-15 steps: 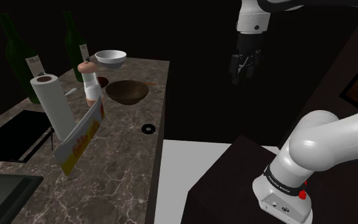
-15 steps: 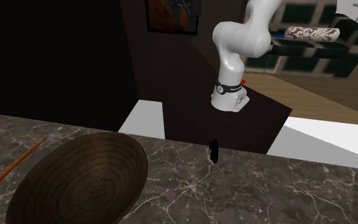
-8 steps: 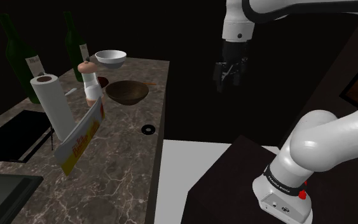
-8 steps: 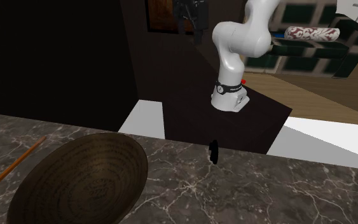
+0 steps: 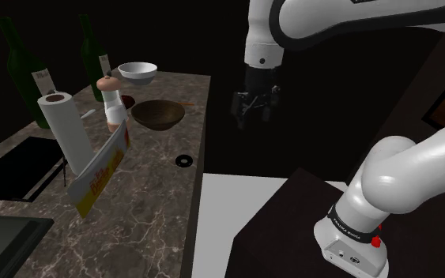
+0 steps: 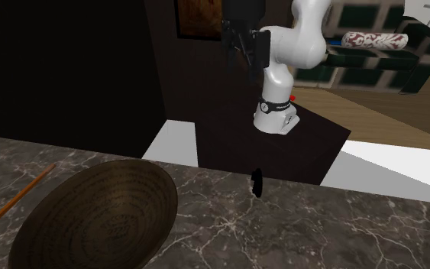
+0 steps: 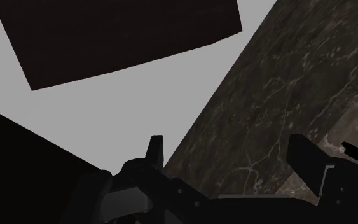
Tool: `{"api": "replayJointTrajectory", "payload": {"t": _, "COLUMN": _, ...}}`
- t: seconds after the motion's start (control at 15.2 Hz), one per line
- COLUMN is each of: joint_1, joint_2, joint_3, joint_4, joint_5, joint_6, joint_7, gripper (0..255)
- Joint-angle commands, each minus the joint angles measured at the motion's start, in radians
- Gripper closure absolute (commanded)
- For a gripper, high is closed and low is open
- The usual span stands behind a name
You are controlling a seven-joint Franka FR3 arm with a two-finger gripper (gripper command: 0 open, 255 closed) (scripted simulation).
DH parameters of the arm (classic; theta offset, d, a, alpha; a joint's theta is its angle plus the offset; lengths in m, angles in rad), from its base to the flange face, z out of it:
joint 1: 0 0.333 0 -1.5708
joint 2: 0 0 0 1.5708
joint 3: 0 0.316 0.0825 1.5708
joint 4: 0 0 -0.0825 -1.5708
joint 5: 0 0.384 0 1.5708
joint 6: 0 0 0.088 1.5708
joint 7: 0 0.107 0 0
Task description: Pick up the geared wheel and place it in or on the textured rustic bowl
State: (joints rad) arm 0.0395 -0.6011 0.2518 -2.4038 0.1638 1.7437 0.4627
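Note:
The geared wheel [image 5: 184,160] is a small dark ring standing upright on the marble counter [image 5: 153,197], close to its edge; the second exterior view shows the wheel [image 6: 257,181] edge-on. The textured brown bowl [image 5: 158,114] stands farther back on the counter and appears large in the foreground as the bowl [image 6: 98,218]. My gripper [image 5: 254,117] hangs in the air beyond the counter edge, above and to the shoulder view's right of the wheel. The gripper [image 6: 244,55] holds nothing. In the wrist view its fingers [image 7: 155,151] stand apart over the counter edge.
A white bowl [image 5: 137,73], a paper towel roll [image 5: 62,126], a leaning yellow packet [image 5: 98,170], a small bottle [image 5: 113,103] and two green bottles [image 5: 21,71] stand on the counter. A sink [image 5: 11,167] lies at its left. An orange stick [image 6: 14,200] rests by the bowl.
The gripper has swung toward the shoulder view's left and come lower, closer to the counter edge. The wheel and bowl have not moved.

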Motion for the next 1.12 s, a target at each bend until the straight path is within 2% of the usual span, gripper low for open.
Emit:
{"api": "replayJointTrajectory", "payload": {"t": 0.0, "joint_1": 0.004, "joint_2": 0.053, "joint_3": 0.041, "joint_4": 0.013, "joint_5": 0.02, "joint_6": 0.057, "joint_7": 0.056, "gripper": 0}}
{"api": "replayJointTrajectory", "payload": {"t": 0.46, "joint_1": 0.004, "joint_2": 0.255, "joint_3": 0.174, "joint_4": 0.114, "joint_5": 0.031, "joint_6": 0.215, "joint_7": 0.251, "gripper": 0}}
{"api": "replayJointTrajectory", "payload": {"t": 0.86, "joint_1": -0.002, "joint_2": 0.466, "joint_3": 0.274, "joint_4": 0.252, "joint_5": -0.046, "joint_6": 0.323, "joint_7": 0.445, "gripper": 0}}
{"api": "replayJointTrajectory", "payload": {"t": 1.06, "joint_1": 0.0, "joint_2": 0.491, "joint_3": 0.281, "joint_4": 0.245, "joint_5": -0.059, "joint_6": 0.356, "joint_7": 0.461, "gripper": 0}}
